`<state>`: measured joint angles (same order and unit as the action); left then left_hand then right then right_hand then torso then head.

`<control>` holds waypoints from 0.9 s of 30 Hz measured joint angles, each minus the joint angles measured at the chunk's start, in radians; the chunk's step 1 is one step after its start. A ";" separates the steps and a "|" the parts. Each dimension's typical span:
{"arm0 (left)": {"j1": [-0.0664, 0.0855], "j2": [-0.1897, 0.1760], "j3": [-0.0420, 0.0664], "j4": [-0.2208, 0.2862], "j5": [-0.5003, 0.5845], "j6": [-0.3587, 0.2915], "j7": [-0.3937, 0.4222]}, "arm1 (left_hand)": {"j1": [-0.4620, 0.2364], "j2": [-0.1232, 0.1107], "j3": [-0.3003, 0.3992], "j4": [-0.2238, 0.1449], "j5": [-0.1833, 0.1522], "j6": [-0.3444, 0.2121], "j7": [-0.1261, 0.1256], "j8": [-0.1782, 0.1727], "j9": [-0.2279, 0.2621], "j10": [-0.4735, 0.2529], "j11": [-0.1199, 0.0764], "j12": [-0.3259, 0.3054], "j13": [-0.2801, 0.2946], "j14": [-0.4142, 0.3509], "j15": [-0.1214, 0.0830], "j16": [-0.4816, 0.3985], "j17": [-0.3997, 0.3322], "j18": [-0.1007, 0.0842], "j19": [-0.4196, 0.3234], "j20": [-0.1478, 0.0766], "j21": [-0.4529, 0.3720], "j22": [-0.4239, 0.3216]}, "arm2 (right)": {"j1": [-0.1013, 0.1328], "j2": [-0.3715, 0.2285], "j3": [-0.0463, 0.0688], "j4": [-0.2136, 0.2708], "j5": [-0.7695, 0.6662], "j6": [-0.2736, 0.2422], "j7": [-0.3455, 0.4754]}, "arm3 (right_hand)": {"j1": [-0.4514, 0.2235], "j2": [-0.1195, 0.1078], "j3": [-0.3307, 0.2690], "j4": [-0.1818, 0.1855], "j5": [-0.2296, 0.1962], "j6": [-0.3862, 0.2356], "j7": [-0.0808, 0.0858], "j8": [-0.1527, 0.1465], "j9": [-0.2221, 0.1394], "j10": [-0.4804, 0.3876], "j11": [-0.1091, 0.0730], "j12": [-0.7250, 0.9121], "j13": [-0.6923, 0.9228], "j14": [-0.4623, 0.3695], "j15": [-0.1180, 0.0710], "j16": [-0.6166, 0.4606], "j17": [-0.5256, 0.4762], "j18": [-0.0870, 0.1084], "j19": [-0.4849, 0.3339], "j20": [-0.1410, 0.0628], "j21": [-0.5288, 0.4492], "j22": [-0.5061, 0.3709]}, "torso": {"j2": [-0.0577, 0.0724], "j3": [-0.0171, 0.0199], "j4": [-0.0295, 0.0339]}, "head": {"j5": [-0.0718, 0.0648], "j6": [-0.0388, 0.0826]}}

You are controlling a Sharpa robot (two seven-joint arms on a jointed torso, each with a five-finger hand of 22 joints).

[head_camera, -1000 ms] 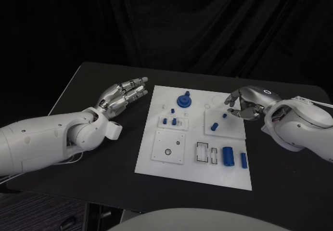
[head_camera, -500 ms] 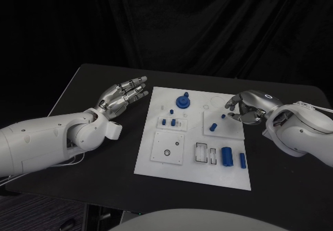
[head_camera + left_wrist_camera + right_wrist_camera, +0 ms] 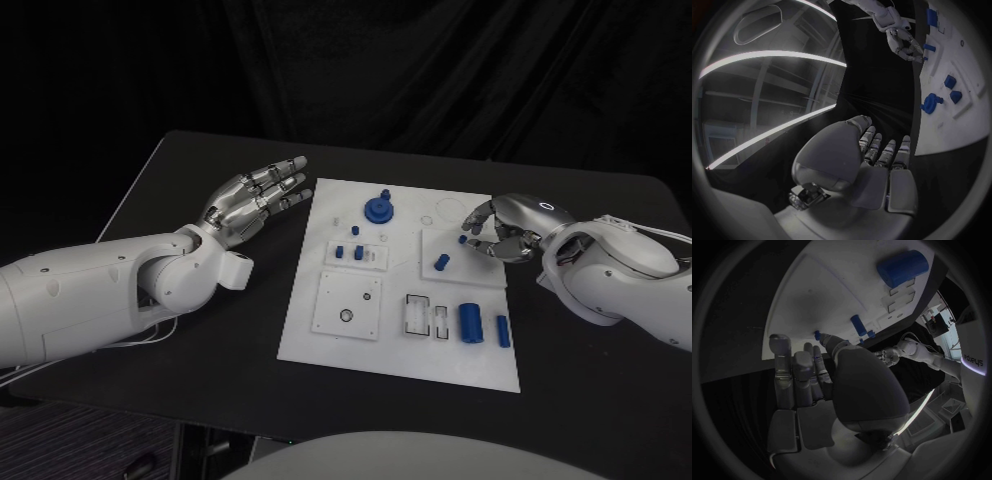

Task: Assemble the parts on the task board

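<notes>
Board [image 3: 411, 345] is the white plate in the middle of the black desk [image 3: 188, 180], w/ blue parts on it. A small blue peg [image 3: 462, 239] sits at the far right part of the board, right at the tips of the right hand [image 3: 498, 232]. That hand is curled over the board's right edge, fingers bent in round the peg. Looks like it isn't pinching the peg yet, but I can't tell for sure; the tips hide the touch. Another short peg [image 3: 444, 263] lies just nearer the robot from it, tilted, long side running near-to-far. A big round blue knob [image 3: 381, 208] stands at the far middle. Two small pegs [image 3: 348, 253] stand left of middle. Two longer blue bars [image 3: 472, 321] lie near the front right, long sides running near-to-far.

Left hand [image 3: 260, 198] is off the board, just beside its far left corner, fingers straight and apart, holding nothing. So the right hand is much closer to the pegs; I think it does the next move, and the peg is right under its tips.

Right wrist view shows the peg [image 3: 817, 335] just past the fingertips [image 3: 779, 340], plus a fat blue bar [image 3: 902, 267] further off. Left wrist view shows the knob [image 3: 929, 103] beyond the flat left hand [image 3: 879, 165], and the right hand [image 3: 906, 46] far across.
</notes>
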<state>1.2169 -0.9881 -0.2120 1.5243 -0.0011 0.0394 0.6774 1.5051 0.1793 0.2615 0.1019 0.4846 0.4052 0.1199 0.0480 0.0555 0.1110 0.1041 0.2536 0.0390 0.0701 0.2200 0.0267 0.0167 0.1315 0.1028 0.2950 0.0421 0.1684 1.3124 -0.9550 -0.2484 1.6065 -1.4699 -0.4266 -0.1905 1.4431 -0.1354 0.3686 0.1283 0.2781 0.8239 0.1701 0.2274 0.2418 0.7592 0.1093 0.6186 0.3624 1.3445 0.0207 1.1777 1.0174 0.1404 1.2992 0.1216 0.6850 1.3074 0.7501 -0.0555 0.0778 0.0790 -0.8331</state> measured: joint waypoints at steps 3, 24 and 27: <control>0.000 -0.001 0.000 0.000 0.002 0.004 0.000 | 0.000 0.000 0.010 0.002 0.006 0.000 0.000 0.000 0.000 0.000 0.000 0.005 0.000 0.007 0.007 0.004 0.001 0.000 0.011 0.000 0.004 0.005 | -0.006 0.011 0.000 -0.013 0.000 0.000 0.002 | 0.003 -0.003 0.000 0.000 0.000 0.000 0.000 -0.001 -0.002 -0.004 0.004 -0.006 -0.004 -0.004 0.004 -0.001 -0.004 0.000 -0.004 0.004 -0.010 0.000 | 0.000 0.0000 0.0001 | -0.001 -0.001; -0.002 0.001 0.000 -0.007 0.007 0.022 0.001 | -0.005 -0.005 0.036 0.008 0.006 0.000 0.000 0.000 0.000 0.009 0.009 0.009 0.000 0.027 0.027 0.019 0.006 0.000 0.036 0.000 0.018 0.025 | -0.021 0.056 0.000 -0.064 -0.001 0.001 0.019 | 0.027 0.016 -0.011 -0.028 0.071 0.089 -0.014 0.046 0.023 0.002 -0.010 0.043 -0.001 -0.014 0.005 -0.003 -0.005 0.000 -0.011 0.004 -0.024 0.000 | 0.000 0.0014 0.0008 | -0.009 -0.011; -0.002 0.001 0.000 -0.008 0.007 0.024 0.001 | -0.005 -0.005 0.039 0.008 0.006 0.000 0.000 0.000 0.000 0.007 0.010 0.009 0.000 0.027 0.027 0.019 0.006 0.000 0.038 0.002 0.018 0.025 | -0.023 0.059 0.001 -0.068 -0.001 0.000 0.021 | 0.035 0.024 -0.010 -0.040 0.074 0.101 -0.019 0.059 0.031 0.010 -0.017 0.061 0.004 -0.012 0.002 0.000 -0.003 0.000 -0.010 0.003 -0.016 0.000 | 0.000 0.0012 0.0004 | -0.007 -0.010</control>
<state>1.2146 -0.9868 -0.2121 1.5162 0.0056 0.0636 0.6780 1.4998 0.1740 0.3005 0.1102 0.4907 0.4053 0.1198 0.0480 0.0557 0.1181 0.1145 0.2622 0.0391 0.0969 0.2468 0.0461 0.0225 0.1315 0.1407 0.2970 0.0599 0.1933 1.2890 -0.8963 -0.2478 1.5389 -1.4713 -0.4263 -0.1692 1.4783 -0.1113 0.3582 0.0887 0.3524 0.9251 0.1509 0.2867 0.2726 0.7692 0.0918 0.6797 0.3662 1.3328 0.0229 1.1772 1.0145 0.1403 1.2888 0.1246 0.6689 1.3073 0.7501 -0.0543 0.0782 0.0716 -0.8436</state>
